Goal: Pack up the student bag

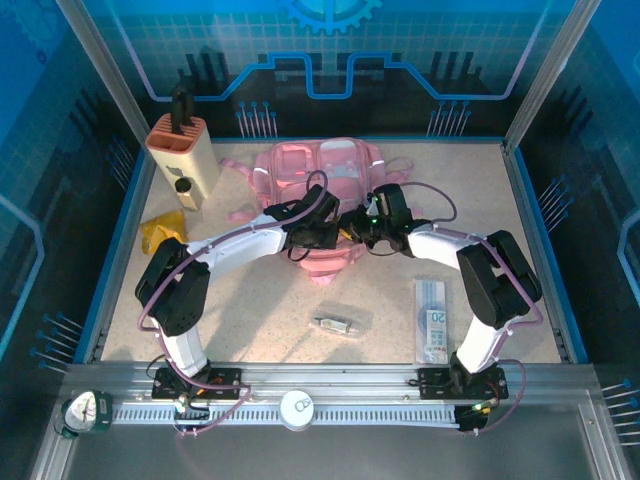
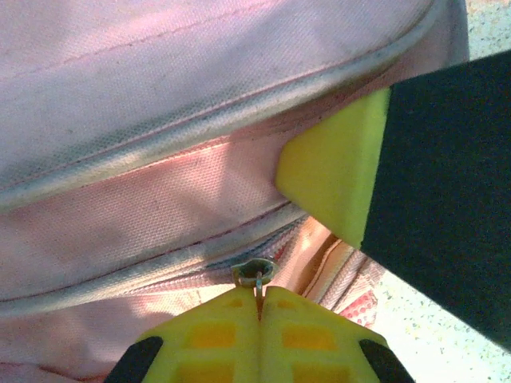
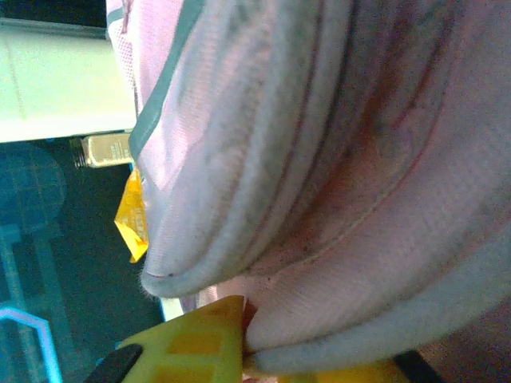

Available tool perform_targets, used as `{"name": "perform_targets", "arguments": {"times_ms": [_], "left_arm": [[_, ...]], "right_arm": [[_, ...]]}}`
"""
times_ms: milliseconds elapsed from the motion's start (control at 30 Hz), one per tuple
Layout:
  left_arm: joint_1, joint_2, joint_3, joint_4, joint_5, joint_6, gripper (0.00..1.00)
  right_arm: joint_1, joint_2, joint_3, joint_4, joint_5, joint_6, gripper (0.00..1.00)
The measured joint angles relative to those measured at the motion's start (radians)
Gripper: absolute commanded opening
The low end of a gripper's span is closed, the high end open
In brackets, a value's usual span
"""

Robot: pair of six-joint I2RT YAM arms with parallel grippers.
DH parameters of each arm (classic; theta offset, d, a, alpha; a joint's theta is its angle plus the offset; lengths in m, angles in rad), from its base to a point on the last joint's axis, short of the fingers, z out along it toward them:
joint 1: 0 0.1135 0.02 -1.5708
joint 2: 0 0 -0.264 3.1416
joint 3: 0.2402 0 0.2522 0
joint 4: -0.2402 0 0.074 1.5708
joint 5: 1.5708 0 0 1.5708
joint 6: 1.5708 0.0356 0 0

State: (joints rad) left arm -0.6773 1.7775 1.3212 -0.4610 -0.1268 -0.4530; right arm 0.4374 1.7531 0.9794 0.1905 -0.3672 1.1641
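Left of the large soft pink fabric backpack, the student bag, a beige box-shaped holder with a reddish-orange top stands upright toward the far corner. A small crumpled yellow packet lies nearer. Both sit apart from the bag, probably waiting to go in. The bag itself lies on the speckled tabletop, in the middle toward the far side, with its straps spread out.

At the bag's near edge the left gripper has its yellow fingers pressed together on the small metal zip pull, whose ring shows just past the tips. That hold looks meant for dragging the slider along the grey-piped seam to open a pocket. How far the zip is already open I cannot tell.

Just right of it, at the same near edge, the right gripper has its fingers close around a rolled fold of the bag's pink fabric, apparently pinching it. I judge that this anchors the soft cloth, so the bag neither slides nor bunches when the zip is pulled.

Nearer than the bag lies a small clear plastic packet. Right of that is a long flat clear sleeve holding a card marked 20. Both are well apart from the bag and not yet packed.
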Motion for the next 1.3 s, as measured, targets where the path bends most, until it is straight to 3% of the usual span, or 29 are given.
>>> {"name": "perform_targets", "arguments": {"times_ms": [100,233,433,533,567,767,867,1133,1200,1300], "left_arm": [[0.000,-0.002,-0.006,-0.005,-0.027,0.040,0.00],[0.025,-0.028,-0.065,-0.006,-0.060,0.087,0.00],[0.146,-0.096,-0.155,-0.012,-0.056,0.115,0.00],[0.149,-0.117,-0.157,0.013,-0.024,0.115,0.00],[0.142,-0.119,-0.157,0.023,-0.013,0.112,0.00],[0.078,-0.060,-0.099,0.018,0.001,0.083,0.00],[0.039,-0.010,-0.045,0.011,0.013,0.066,0.00],[0.003,0.022,0.017,0.017,0.032,0.042,0.00],[0.003,0.023,0.017,0.013,0.031,0.040,0.00],[0.003,0.023,0.017,0.011,0.030,0.040,0.00]], "right_arm": [[-0.008,-0.009,0.005,-0.020,0.004,-0.045,0.00],[-0.045,-0.024,0.005,-0.054,-0.001,-0.109,0.00],[-0.135,-0.025,0.077,-0.153,-0.061,-0.208,0.00],[-0.162,-0.013,0.141,-0.203,-0.084,-0.254,0.00],[-0.171,-0.005,0.161,-0.217,-0.088,-0.269,0.01],[-0.182,0.028,0.204,-0.255,-0.085,-0.298,0.37],[-0.166,0.018,0.174,-0.225,-0.075,-0.294,0.43],[-0.032,-0.011,0.072,-0.161,-0.045,-0.224,0.39],[-0.003,-0.011,0.071,-0.153,-0.024,-0.213,0.36],[0.008,-0.005,0.072,-0.136,-0.002,-0.197,0.22]]}}
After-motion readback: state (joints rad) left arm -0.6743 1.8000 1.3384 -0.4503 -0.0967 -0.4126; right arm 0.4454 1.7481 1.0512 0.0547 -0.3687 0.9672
